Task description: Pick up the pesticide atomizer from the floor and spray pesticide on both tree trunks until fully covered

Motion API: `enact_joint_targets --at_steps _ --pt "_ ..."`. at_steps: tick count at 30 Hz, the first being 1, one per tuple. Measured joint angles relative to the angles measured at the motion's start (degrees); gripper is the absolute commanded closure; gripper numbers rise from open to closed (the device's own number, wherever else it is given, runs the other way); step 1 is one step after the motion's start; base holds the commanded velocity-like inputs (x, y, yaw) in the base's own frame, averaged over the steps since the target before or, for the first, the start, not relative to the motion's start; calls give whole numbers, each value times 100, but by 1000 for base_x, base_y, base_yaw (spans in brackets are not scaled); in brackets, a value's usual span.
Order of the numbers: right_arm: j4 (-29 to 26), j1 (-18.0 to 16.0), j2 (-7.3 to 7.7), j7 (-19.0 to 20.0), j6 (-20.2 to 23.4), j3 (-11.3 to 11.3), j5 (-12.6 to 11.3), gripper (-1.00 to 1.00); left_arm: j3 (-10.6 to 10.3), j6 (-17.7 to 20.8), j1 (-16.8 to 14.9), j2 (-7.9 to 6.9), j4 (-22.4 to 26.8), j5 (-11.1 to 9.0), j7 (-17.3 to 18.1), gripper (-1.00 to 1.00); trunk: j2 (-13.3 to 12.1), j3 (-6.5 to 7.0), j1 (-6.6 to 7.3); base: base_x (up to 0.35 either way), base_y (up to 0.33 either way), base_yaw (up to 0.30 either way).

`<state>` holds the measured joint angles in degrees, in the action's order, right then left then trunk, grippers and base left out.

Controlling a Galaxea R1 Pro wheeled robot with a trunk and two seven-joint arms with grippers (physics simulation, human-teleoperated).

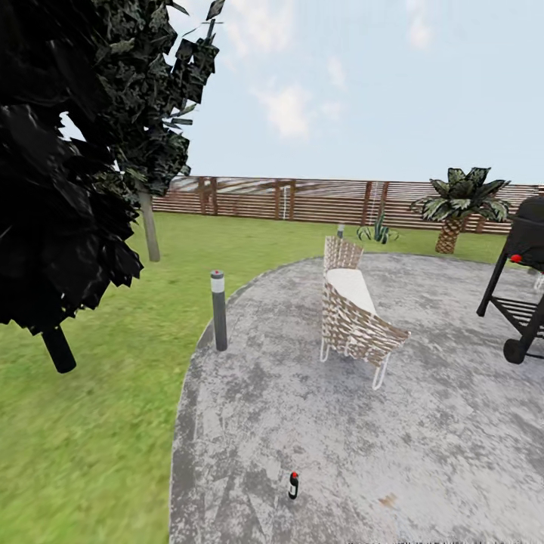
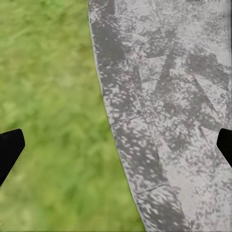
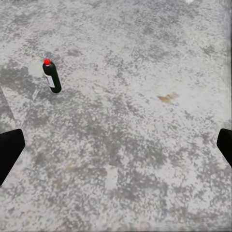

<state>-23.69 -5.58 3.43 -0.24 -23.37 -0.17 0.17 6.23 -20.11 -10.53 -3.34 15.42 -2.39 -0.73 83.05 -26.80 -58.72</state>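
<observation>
The pesticide atomizer (image 1: 293, 485), a tiny dark green bottle with a red top, stands upright on the grey speckled floor (image 1: 423, 423) near its curved edge. In the right wrist view the atomizer (image 3: 51, 77) stands well ahead of my right gripper (image 3: 116, 150), which is open with bare paving between its dark fingertips (image 3: 9, 152). My left gripper (image 2: 116, 150) is open too, over the line where lawn (image 2: 48, 96) meets paving (image 2: 164, 106). A pale grey-brown trunk (image 1: 150, 227) rises from the lawn at the left, its crown lost in dark foliage.
A grey bollard lamp (image 1: 219, 310) stands at the paving's edge. A wicker bench (image 1: 355, 310) sits mid-paving and a black grill (image 1: 521, 287) at the right. A black-foliaged conifer (image 1: 60, 189) crowds the left. A slatted fence (image 1: 302, 198) and a palm (image 1: 457, 204) close the far side.
</observation>
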Motion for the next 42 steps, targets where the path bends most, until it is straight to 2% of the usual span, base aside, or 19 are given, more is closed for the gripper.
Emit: enact_joint_targets --at_steps 42 --pt "0 0 0 0 0 1 0 -100 0 -1 0 1 0 0 0 -100 0 0 -1 70 302 -300"
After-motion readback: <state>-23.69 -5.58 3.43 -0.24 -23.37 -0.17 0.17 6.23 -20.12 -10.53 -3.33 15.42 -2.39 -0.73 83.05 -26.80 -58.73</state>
